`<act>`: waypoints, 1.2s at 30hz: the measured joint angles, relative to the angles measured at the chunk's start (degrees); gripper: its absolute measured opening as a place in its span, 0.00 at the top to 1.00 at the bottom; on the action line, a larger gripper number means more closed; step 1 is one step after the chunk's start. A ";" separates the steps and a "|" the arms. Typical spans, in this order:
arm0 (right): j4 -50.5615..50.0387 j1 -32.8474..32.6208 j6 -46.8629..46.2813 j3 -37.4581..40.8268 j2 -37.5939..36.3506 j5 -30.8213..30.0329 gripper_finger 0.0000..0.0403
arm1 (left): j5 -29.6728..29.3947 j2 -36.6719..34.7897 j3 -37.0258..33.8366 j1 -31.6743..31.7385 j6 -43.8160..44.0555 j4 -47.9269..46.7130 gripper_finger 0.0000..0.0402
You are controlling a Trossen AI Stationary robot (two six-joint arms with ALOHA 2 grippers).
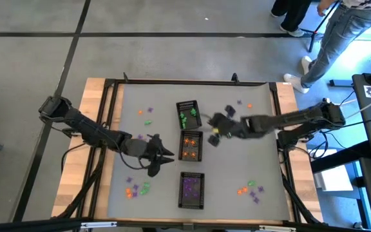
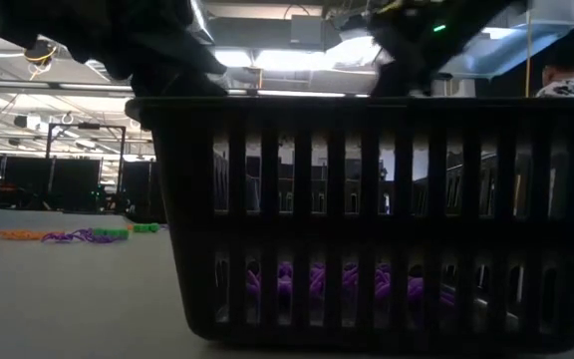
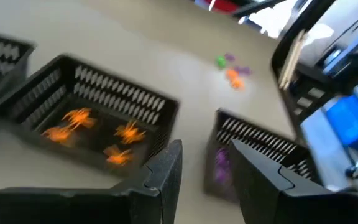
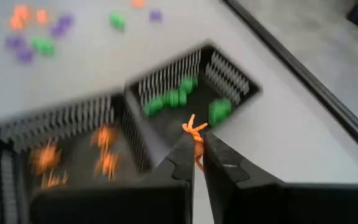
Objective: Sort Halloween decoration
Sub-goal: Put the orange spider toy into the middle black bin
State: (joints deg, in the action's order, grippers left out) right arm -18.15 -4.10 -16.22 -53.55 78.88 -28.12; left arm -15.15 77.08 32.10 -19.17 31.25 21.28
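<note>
Halloween decoration (image 1: 245,189) is partly sorted: you have green, orange and purple pieces in three trays, with scattered clusters left around the orange tray (image 1: 191,145). Right gripper (image 4: 198,149) pinches an orange trinket (image 4: 194,132) beside it; left gripper (image 3: 206,163), opposite, stands spread, empty.

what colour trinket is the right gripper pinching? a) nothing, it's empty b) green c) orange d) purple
c: in the right wrist view the right gripper has its fingers closed on a small orange trinket, held above the edge of the tray of green trinkets.
</note>
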 joint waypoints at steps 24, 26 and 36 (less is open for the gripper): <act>19.34 25.87 15.65 -0.03 11.80 34.22 0.59 | 5.41 -13.45 -0.07 19.57 -12.27 -20.41 0.69; 15.02 26.81 18.05 -0.53 9.98 30.74 0.55 | 6.75 -14.67 -0.07 22.34 -14.32 -21.04 0.69; -17.88 42.13 11.81 -2.42 2.72 17.16 0.51 | 9.87 -16.39 -0.11 35.89 -22.20 -23.38 0.69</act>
State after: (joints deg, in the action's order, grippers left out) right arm -36.03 38.03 -4.41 -55.98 81.61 -10.96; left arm -5.28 60.69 31.99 16.71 9.05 -2.10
